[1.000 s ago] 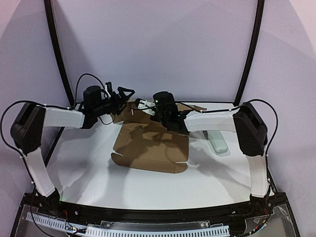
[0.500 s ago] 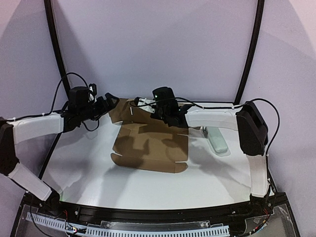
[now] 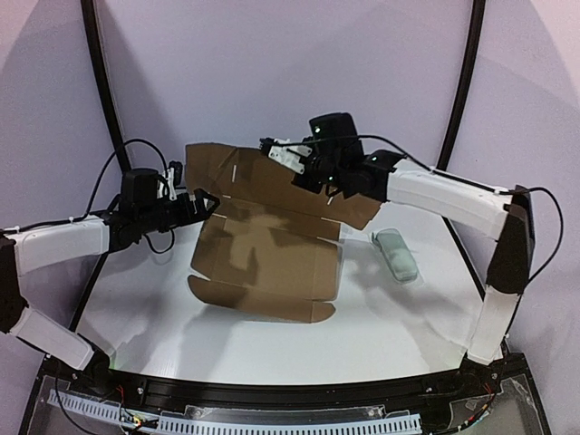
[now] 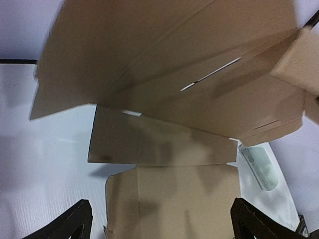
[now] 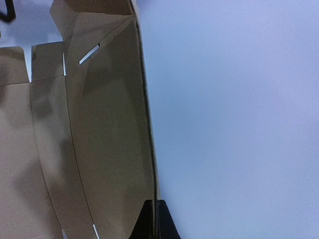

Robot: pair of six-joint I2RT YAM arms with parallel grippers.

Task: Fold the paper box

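Note:
The paper box (image 3: 268,265) is a brown die-cut cardboard sheet whose front part lies flat on the white table. Its rear panel with a slit stands raised and tilted. My right gripper (image 3: 297,170) is shut on that panel's upper edge. In the right wrist view, the right gripper (image 5: 153,220) pinches the thin edge of the paper box (image 5: 107,129). My left gripper (image 3: 205,205) is open at the box's left rear side, touching nothing. In the left wrist view, the left gripper (image 4: 162,224) straddles the flat paper box (image 4: 179,196) from above, with the raised panel ahead.
A small pale grey-green case (image 3: 396,255) lies on the table right of the box, and the same case (image 4: 259,168) shows in the left wrist view. Black curved frame posts (image 3: 102,100) stand at both rear corners before a pale wall.
My right gripper has risen and moved back, lifting the box's rear panel from nearly flat to raised. My left arm has swung left and lower, its gripper still open.

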